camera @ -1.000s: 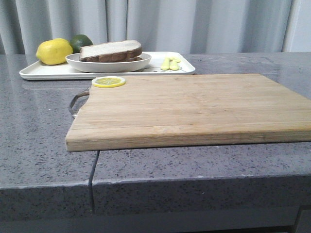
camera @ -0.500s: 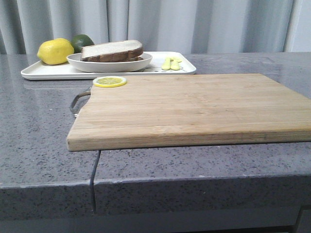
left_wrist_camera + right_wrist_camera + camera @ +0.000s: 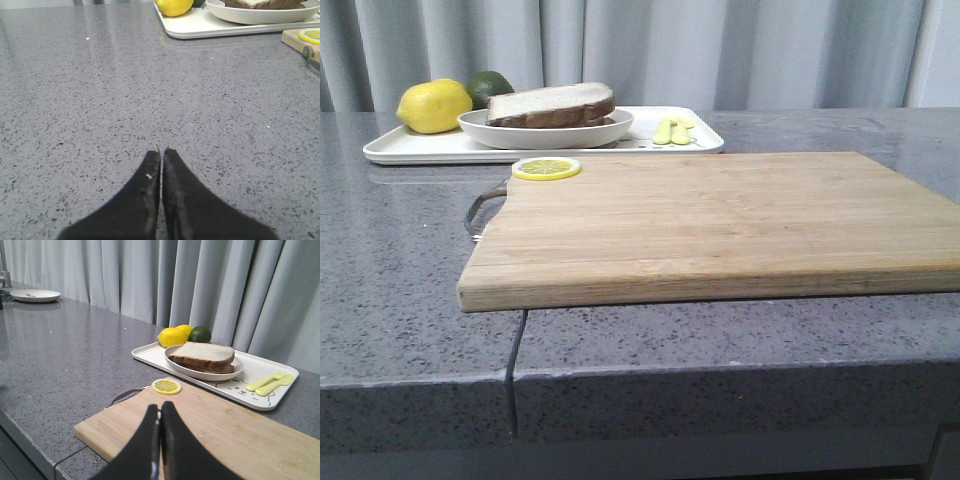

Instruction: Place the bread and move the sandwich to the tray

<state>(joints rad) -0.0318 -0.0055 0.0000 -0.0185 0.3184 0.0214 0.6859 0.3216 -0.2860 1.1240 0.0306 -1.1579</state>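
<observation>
The sandwich point(image 3: 550, 104), with a slice of bread on top, lies in a round white plate point(image 3: 545, 133) on the white tray point(image 3: 420, 148) at the back left. It also shows in the right wrist view point(image 3: 202, 356) with the tray point(image 3: 250, 385). My left gripper point(image 3: 161, 152) is shut and empty over the bare grey counter, well short of the tray point(image 3: 200, 27). My right gripper point(image 3: 159, 410) is shut and empty above the wooden cutting board point(image 3: 225, 435). Neither arm shows in the front view.
A large wooden cutting board point(image 3: 720, 220) with a lemon slice point(image 3: 546, 168) on its corner fills the table's middle. A lemon point(image 3: 433, 105), a lime point(image 3: 488, 85) and yellow cutlery point(image 3: 672, 130) are on the tray. A second white plate point(image 3: 35, 295) stands far off on the counter.
The front view shifted very slightly between the oldest frame and the later ones; nothing on the table has moved.
</observation>
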